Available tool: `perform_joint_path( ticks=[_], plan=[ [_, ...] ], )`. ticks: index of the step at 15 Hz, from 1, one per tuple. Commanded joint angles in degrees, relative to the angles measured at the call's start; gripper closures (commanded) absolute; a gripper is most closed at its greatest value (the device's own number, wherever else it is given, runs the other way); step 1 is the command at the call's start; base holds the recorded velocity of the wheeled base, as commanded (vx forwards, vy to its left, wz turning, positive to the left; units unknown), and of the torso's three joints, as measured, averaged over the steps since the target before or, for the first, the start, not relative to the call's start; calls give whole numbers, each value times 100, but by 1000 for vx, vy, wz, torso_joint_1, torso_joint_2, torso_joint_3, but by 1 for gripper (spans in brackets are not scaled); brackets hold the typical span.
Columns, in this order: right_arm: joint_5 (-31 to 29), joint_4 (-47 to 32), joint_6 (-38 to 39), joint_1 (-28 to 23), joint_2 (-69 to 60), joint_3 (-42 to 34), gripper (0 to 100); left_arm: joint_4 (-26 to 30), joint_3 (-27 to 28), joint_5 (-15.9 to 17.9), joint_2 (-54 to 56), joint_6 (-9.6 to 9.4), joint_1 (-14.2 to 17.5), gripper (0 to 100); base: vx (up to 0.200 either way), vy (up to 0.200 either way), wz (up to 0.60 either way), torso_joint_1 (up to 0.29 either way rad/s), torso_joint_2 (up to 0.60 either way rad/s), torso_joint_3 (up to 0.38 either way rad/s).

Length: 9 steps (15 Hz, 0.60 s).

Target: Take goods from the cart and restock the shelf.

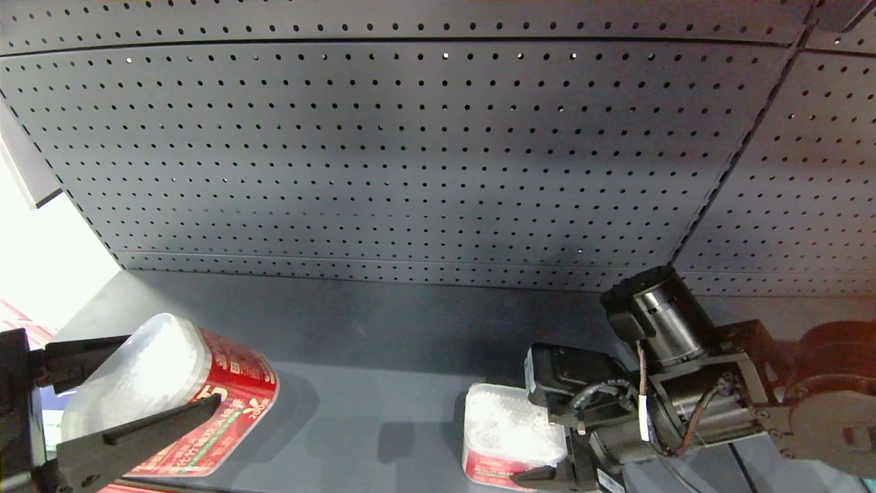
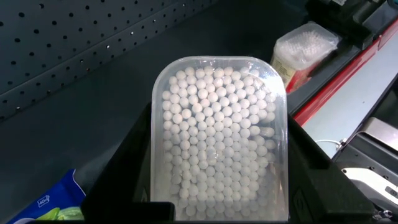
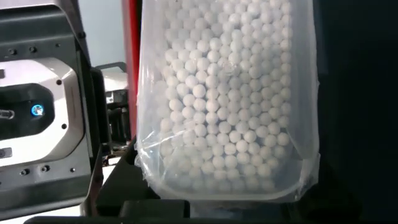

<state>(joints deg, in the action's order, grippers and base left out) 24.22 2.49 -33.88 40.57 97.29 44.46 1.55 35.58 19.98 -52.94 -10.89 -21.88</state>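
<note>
The left end effector [image 1: 174,370] is closed on a bead-filled tub [image 1: 236,383], held tilted above the shelf [image 1: 383,329] near its left front, presumably for setting down, while the right end effector [image 1: 554,469] is clamped around a second tub [image 1: 506,424], apparently stood upright there awaiting release

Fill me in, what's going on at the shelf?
Restocking, both arms loaded. The left claw grips a red-labelled tub of white beads, tilted, above the left end of the shelf board. The right claw is shut on a second bead tub near the board's front right. Neither is released yet.
</note>
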Motion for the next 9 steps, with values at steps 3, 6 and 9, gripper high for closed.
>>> perform_joint_path(
  ticks=[3, 6, 9],
  plan=[
    [21, -3, -5, 118, -17, -87, 100, -5, 1, 6, -23, -1, 0, 100, 0, 0, 0, 0, 0, 0],
    [56, -3, -14, 118, -26, -192, 100, -5, 1, 6, -41, -1, 0, 100, 0, 0, 0, 0, 0, 0],
    [74, -3, -216, 118, -9, -183, 100, -5, 1, 6, -49, -1, 0, 100, 0, 0, 0, 0, 0, 0]
  ],
)
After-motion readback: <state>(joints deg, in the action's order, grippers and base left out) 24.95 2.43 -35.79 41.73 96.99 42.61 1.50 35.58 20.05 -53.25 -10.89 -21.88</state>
